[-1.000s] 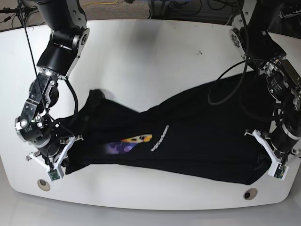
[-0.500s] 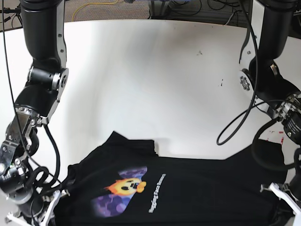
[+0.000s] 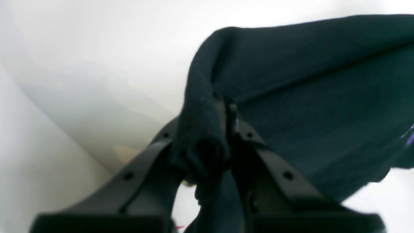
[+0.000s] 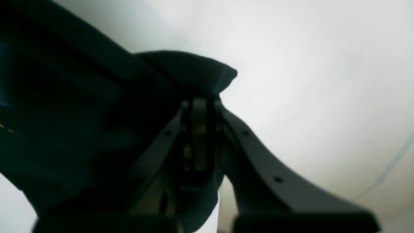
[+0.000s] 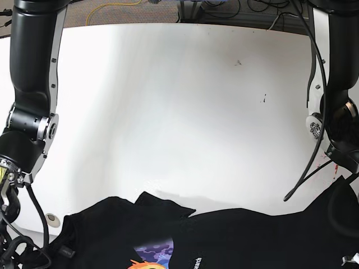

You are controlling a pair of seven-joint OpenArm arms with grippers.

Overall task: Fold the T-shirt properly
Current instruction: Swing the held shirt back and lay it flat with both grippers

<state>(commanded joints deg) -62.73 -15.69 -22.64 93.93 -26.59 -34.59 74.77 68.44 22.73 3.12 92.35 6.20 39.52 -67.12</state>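
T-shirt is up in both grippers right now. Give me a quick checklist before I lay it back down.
1. Left gripper shut on T-shirt edge: ok.
2. Right gripper shut on the cloth: ok.
3. Shirt spread between the arms, print facing the base camera: ok.
4. Sleeve flat: not ok, it juts up folded.
5. Hem hanging free: cannot tell, out of frame.
6. White table bare behind the shirt: ok.

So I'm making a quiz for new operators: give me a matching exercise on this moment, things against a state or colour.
Things:
1. Left end effector
2. T-shirt
3. Table
4. Print

States:
a. white
b. purple and orange
c. shut on cloth
d. black, lifted at both ends

Pairs: 1-c, 2-d, 3-a, 4-b
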